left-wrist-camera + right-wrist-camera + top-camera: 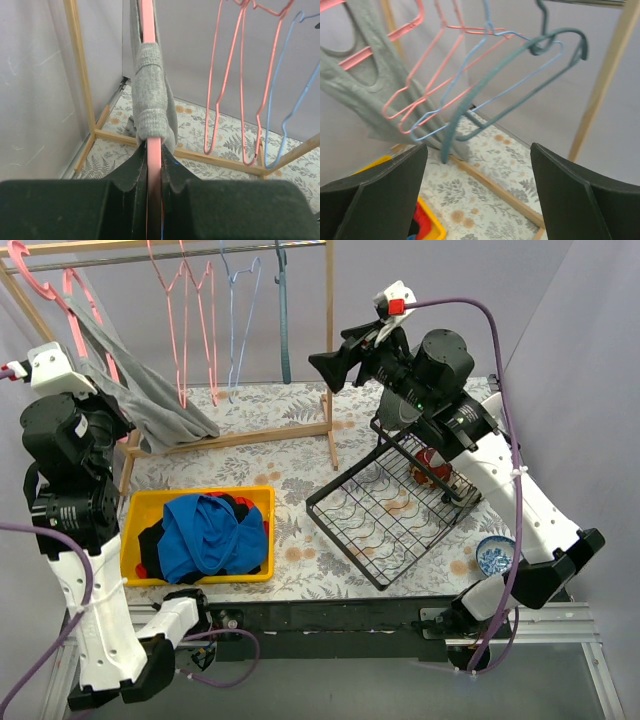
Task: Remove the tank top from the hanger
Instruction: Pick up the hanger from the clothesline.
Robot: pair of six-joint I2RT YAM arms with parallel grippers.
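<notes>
- one left claw [153, 162] is shut tight on the flat pink hanger [148, 20], pinching the bar from both sides.
- the grey tank top [150, 85] is on that hanger, at the left end of the wooden rack [329, 340]. one strap is bunched around the bar just above the claw. the rest hangs down to the rack's bottom rail.
- a yellow bin [135, 502] sits on the table in front of the rack, with blue cloth [205, 535] piled in it.
- some thin hangers hang further right on the rail: pink ones [184, 330], a light blue one [232, 340] and a teal one [283, 310].
- a black wire basket [385, 510] stands tilted, to the right of the bin, with something red inside.
- the right claw [479, 150] is up in the air near the teal hanger. its fingers are wide apart and hold nothing.
- a small blue bowl [494, 555] sits by the right arm, near the table's front edge.
</notes>
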